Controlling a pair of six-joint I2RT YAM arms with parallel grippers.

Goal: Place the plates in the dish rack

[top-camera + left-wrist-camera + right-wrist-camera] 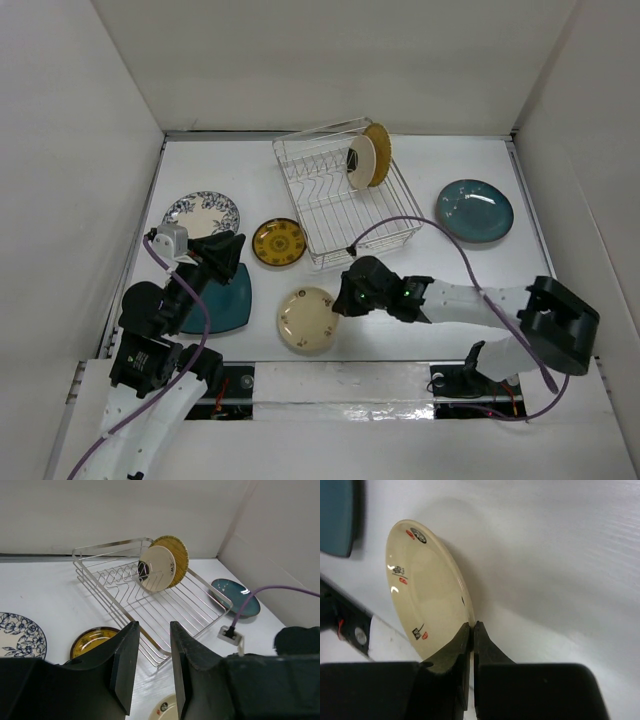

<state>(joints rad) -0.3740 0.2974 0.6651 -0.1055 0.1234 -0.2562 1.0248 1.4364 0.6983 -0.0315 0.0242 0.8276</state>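
Just above your white desk point(430, 300), nearest you, the right jaws pinch the rim of a cream plate point(427, 595). The left jaws stand spread and empty over the squarish teal plate point(235, 300). Farther back, the dish rack point(330, 215) holds two upright plates.

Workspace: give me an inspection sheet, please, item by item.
Surface: white table.
Job's things: upright in rack: far cream plate, tan plate; on table: floral plate, yellow plate, square teal plate, round teal plate; in right gripper, just above table: near cream plate.
Clutter: nothing seen.
Grippers: left gripper open, empty; right gripper shut on near cream plate's rim.
Cables: purple cable arcs past rack's near corner.
Surroundings: white walls.
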